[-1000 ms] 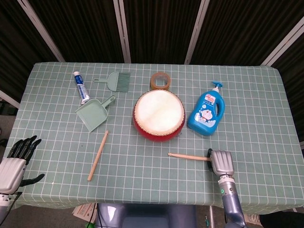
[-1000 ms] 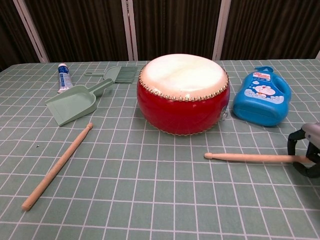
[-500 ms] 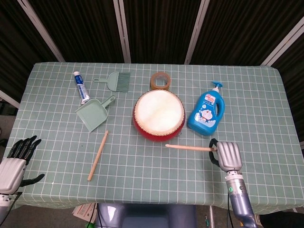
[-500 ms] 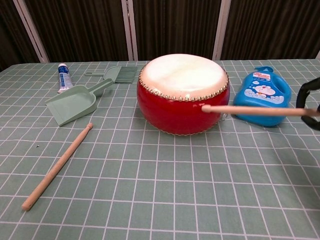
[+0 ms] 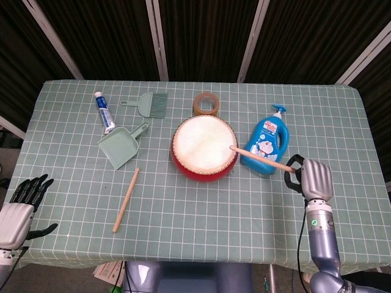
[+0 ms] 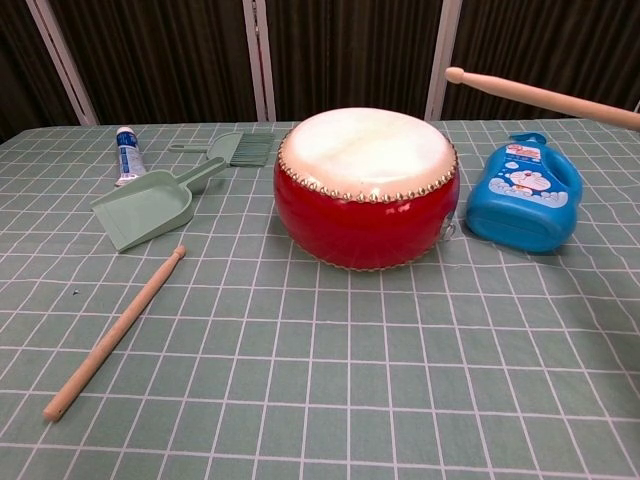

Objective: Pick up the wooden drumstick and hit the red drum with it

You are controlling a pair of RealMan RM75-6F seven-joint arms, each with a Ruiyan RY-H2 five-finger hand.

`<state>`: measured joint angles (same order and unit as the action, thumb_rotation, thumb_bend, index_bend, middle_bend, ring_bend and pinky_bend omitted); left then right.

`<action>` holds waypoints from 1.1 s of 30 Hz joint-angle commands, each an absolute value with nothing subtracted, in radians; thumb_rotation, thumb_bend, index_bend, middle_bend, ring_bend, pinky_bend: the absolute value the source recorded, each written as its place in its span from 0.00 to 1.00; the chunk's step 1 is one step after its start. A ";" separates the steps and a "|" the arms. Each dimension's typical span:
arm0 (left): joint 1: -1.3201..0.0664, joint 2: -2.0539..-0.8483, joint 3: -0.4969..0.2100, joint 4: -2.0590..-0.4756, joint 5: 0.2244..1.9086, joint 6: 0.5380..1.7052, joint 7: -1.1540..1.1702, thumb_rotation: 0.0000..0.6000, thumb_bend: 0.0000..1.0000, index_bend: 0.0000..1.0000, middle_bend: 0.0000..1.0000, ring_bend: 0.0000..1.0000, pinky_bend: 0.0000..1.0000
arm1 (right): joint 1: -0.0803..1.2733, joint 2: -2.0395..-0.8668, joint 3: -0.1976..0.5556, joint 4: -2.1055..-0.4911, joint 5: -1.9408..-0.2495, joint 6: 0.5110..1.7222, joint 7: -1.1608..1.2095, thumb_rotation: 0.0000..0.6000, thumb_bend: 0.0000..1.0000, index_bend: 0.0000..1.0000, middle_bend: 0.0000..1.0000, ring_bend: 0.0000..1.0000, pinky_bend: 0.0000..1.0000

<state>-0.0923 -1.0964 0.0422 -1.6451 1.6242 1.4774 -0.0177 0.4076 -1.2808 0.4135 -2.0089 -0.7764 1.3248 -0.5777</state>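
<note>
Nearest the robot, the left hand (image 5: 21,207) hangs off the bench's front-left corner, holding nothing, dark fingers apart. On the green checked cloth of the bench (image 5: 183,213) a second drumstick (image 5: 126,199) lies flat, front-left of the drum, with bare cloth all round it.

The right hand (image 5: 310,180) grips the butt of the wooden drumstick (image 5: 261,158), fingers wrapped around it, over the bench's right side (out of the chest view, which shows only the stick). The stick is pale, smooth and slim with a small rounded tip. It is raised clear of the cloth; from the head view it crosses the blue bottle (image 5: 266,144) and its tip sits over the right rim of the red drum (image 5: 204,148); from the chest view the tip (image 6: 455,74) is well above the drumhead.

The drum is squat, red-walled, with a cream skin studded round the edge. Left of it lies a green dustpan (image 5: 121,146); farther back, a toothpaste tube (image 5: 104,112), a small brush (image 5: 148,104) and a tape roll (image 5: 206,104) just behind the drum.
</note>
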 commanded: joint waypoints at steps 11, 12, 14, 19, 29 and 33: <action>-0.099 -1.072 0.050 -1.662 1.617 1.454 -0.068 1.00 0.00 0.00 0.00 0.00 0.01 | 0.621 -1.359 0.440 -1.906 -0.552 1.322 -0.795 1.00 0.78 1.00 1.00 1.00 0.96; -0.100 -1.070 0.050 -1.663 1.615 1.451 -0.072 1.00 0.00 0.00 0.00 0.00 0.01 | 0.636 -1.367 0.441 -1.893 -0.538 1.322 -0.811 1.00 0.78 1.00 1.00 1.00 0.96; -0.102 -1.066 0.051 -1.667 1.610 1.442 -0.082 1.00 0.00 0.00 0.00 0.00 0.01 | 0.671 -1.388 0.450 -1.861 -0.503 1.321 -0.837 1.00 0.78 1.00 1.00 1.00 0.96; -0.107 -1.057 0.051 -1.677 1.596 1.425 -0.102 1.00 0.00 0.00 0.00 0.00 0.01 | 0.720 -1.429 0.491 -1.821 -0.457 1.314 -0.812 1.00 0.78 1.00 1.00 1.00 0.96; -0.115 -1.044 0.050 -1.693 1.578 1.402 -0.120 1.00 0.00 0.00 0.00 0.00 0.01 | 0.709 -1.486 0.656 -1.830 -0.489 1.337 -0.479 1.00 0.78 1.00 1.00 1.00 0.96; -0.117 -1.046 0.049 -1.693 1.578 1.399 -0.120 1.00 0.00 0.00 0.00 0.00 0.01 | 0.701 -1.495 0.709 -1.842 -0.453 1.336 -0.389 1.00 0.78 1.00 1.00 1.00 0.96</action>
<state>-0.1168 -1.0458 0.0491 -1.6932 1.5780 1.3993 -0.1203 0.7104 -1.4793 0.6586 -1.8296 -0.4763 1.3314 -0.4522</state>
